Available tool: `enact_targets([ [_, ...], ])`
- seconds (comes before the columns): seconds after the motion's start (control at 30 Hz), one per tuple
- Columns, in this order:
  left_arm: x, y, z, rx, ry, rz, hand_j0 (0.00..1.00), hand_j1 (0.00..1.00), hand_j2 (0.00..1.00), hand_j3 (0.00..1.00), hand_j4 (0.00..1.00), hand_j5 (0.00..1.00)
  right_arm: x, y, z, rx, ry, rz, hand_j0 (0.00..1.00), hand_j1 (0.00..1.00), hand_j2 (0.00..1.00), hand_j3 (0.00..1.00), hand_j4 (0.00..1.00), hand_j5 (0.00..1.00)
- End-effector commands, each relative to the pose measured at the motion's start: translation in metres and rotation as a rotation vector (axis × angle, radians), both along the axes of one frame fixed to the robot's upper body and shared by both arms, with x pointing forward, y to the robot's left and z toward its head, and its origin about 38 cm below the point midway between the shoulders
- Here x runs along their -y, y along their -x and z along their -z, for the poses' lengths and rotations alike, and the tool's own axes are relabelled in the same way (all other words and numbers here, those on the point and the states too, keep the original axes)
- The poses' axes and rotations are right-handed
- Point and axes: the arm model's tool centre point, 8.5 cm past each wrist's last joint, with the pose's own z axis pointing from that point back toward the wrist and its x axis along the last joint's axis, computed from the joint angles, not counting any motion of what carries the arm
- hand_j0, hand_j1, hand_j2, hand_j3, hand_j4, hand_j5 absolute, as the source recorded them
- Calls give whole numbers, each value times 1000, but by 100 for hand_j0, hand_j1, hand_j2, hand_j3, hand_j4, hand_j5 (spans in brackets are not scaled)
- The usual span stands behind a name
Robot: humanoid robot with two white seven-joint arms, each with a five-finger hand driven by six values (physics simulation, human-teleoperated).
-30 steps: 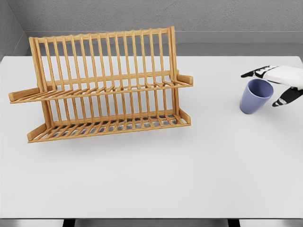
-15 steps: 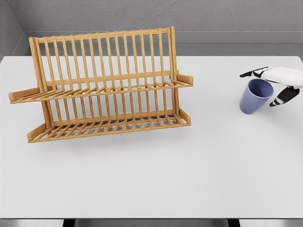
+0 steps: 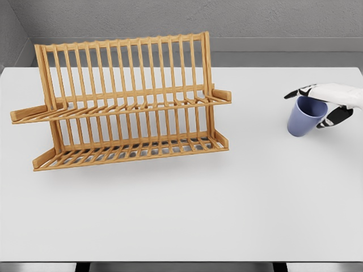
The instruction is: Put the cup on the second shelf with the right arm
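A blue cup (image 3: 303, 120) stands upright on the white table (image 3: 227, 198) at the right. My right hand (image 3: 306, 109) comes in from the right edge and reaches over the cup's rim. Its black-tipped fingers (image 3: 296, 93) lie spread past the far side of the rim. The thumb (image 3: 328, 119) sits close beside the cup's right wall. The hand is open and the cup rests on the table. The wooden rack (image 3: 122, 102) stands at the left centre, and its second, upper shelf (image 3: 130, 106) holds nothing.
The rack's lower shelf (image 3: 130, 153) also holds nothing. Bare table surface lies between the rack and the cup and across the front. A grey wall runs behind the table's far edge.
My right hand has slid a little to the left over the cup, and its thumb has drawn in toward the cup's side. The cup has stayed in place.
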Motion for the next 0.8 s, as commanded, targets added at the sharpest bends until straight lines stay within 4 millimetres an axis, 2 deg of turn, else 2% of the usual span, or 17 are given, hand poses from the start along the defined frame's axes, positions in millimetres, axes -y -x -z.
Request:
enact_targets([
  [0.0,0,0,0,0,0,-1,100,100,100,100,100,100,0,0,1,-3,-2,0,69,69,69,69,69,69],
  [0.1,0,1,0,-1,0,-1,100,100,100,100,100,100,-2,1,3,-9,1,-5,63,63,63,63,63,63],
  [0.23,0,1,0,-1,0,-1,100,100,100,100,100,100,-3,1,1,-4,1,-11,63,63,63,63,63,63],
  [0.7,0,0,0,0,0,-1,100,100,100,100,100,100,-5,-3,-26,59,1,-35,64,64,64,64,64,64],
  [0.77,0,0,0,0,0,-1,100,100,100,100,100,100,-6,-4,-34,82,-6,-37,64,64,64,64,64,64],
])
